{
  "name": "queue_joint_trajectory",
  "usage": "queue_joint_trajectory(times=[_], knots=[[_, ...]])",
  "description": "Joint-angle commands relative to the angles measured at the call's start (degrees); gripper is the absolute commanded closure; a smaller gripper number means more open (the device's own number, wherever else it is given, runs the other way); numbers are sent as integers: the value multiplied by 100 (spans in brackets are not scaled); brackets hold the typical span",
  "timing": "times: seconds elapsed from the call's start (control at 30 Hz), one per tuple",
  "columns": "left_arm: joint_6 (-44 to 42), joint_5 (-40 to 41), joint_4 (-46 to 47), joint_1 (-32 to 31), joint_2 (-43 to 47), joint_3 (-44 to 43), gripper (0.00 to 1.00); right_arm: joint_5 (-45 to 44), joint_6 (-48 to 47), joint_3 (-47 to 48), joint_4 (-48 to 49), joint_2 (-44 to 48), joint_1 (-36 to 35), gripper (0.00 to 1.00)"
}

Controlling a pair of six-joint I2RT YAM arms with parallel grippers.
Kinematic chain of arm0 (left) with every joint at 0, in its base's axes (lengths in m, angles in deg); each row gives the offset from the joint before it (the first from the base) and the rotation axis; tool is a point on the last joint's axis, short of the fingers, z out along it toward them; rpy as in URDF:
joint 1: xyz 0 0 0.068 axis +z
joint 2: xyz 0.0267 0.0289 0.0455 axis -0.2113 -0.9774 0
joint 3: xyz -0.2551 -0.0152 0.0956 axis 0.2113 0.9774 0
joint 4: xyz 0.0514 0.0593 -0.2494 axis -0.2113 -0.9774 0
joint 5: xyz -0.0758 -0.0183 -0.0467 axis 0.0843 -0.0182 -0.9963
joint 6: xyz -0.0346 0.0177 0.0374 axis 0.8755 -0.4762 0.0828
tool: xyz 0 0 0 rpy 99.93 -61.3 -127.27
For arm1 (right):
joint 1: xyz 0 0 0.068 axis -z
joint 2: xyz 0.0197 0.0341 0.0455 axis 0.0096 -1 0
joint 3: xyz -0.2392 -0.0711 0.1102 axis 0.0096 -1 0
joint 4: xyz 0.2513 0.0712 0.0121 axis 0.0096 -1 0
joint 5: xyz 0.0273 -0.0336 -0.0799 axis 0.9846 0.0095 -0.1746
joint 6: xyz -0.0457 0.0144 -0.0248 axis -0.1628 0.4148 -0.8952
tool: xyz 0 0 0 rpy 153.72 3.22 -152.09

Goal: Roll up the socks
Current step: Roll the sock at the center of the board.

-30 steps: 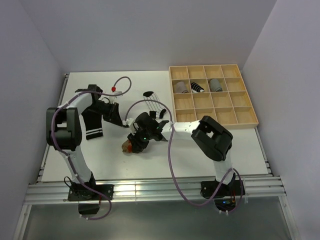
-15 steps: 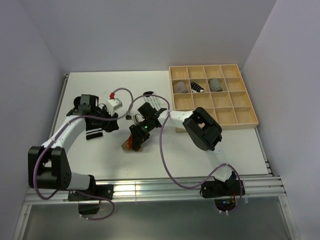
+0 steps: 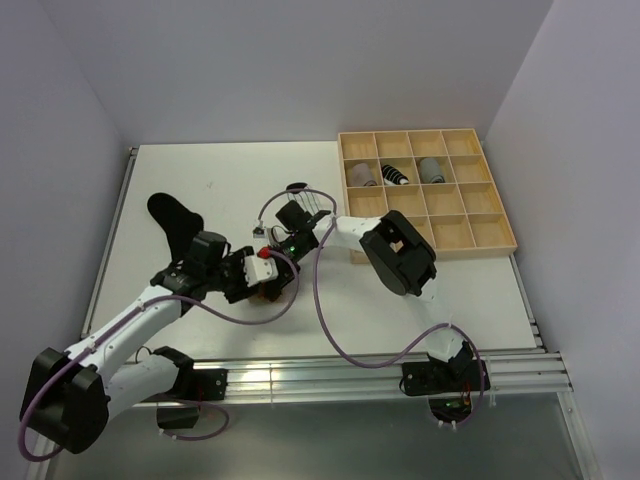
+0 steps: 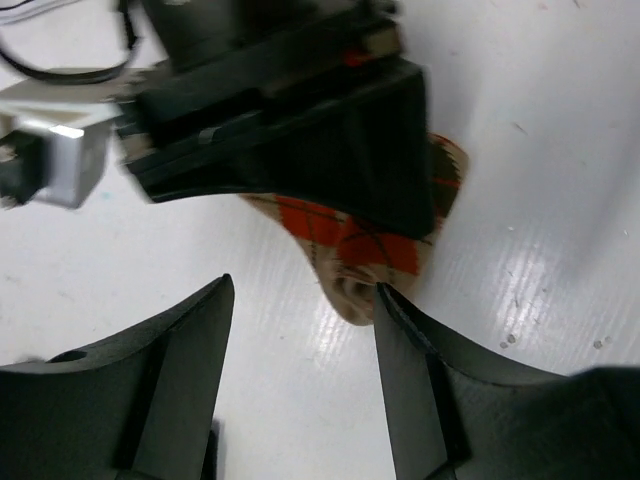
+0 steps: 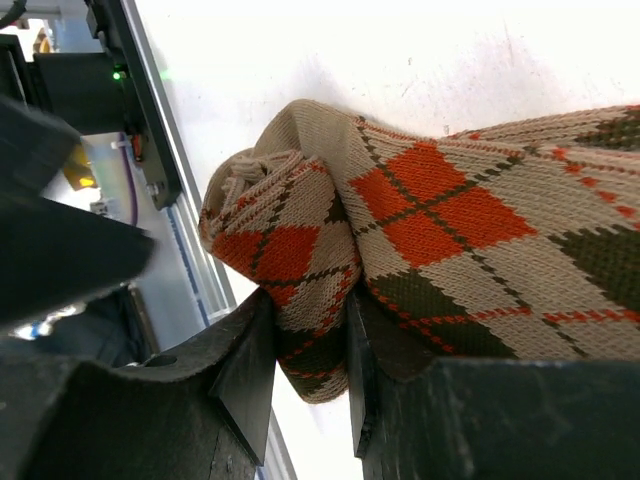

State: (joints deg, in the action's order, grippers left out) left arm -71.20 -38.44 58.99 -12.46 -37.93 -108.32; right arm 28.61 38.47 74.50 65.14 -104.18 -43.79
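A tan, orange and dark argyle sock point(image 5: 430, 200) lies partly rolled on the white table. My right gripper point(image 5: 308, 330) is shut on a fold of its rolled end. In the top view the sock point(image 3: 264, 294) only peeks out below the two grippers at the table's centre. My left gripper point(image 4: 303, 290) is open and empty, low over the table. One of its fingertips point(image 4: 385, 300) is right at the sock's rolled end point(image 4: 365, 250), under the right gripper's black body. From above, the left gripper point(image 3: 262, 279) sits just in front of the right gripper point(image 3: 277, 258).
A black sock point(image 3: 168, 212) lies flat at the left of the table. A small dark item point(image 3: 297, 187) lies near the back centre. A wooden compartment tray point(image 3: 440, 252) at the right holds three rolled socks point(image 3: 396, 174) in its second row. Cables loop across the table's middle.
My left arm has turned its gripper and opened it wider near the argyle sock. My right gripper has stayed shut on that sock.
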Motion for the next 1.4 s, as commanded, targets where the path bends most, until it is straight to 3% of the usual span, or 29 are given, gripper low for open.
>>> queue_joint_trajectory(times=[0.0,0.2,0.37,0.6,0.77,0.87,0.97,1.2,1.37], knots=[[-400,360,192,-406,158,274,37,-680,-122,25,-589,-482,48,74],[-523,633,517,-864,221,688,36,-689,-148,140,-677,-535,74,74],[-699,800,1061,-996,54,978,25,-698,-166,131,-695,-553,66,74],[-638,1143,1808,-1233,-245,1189,26,-663,-219,96,-686,-597,83,75],[-594,1213,1853,-1260,-605,1101,31,-637,-271,140,-747,-614,92,75],[-558,1100,1757,-1260,-816,996,38,-628,-324,175,-791,-623,92,75],[-497,924,1450,-1260,-1027,803,52,-654,-307,175,-774,-606,118,74],[-357,441,563,-1260,-1528,328,95,-961,-158,-140,-520,-395,162,64],[-348,-104,-255,-1015,-1950,-242,100,-1172,517,-1185,856,465,302,48]])
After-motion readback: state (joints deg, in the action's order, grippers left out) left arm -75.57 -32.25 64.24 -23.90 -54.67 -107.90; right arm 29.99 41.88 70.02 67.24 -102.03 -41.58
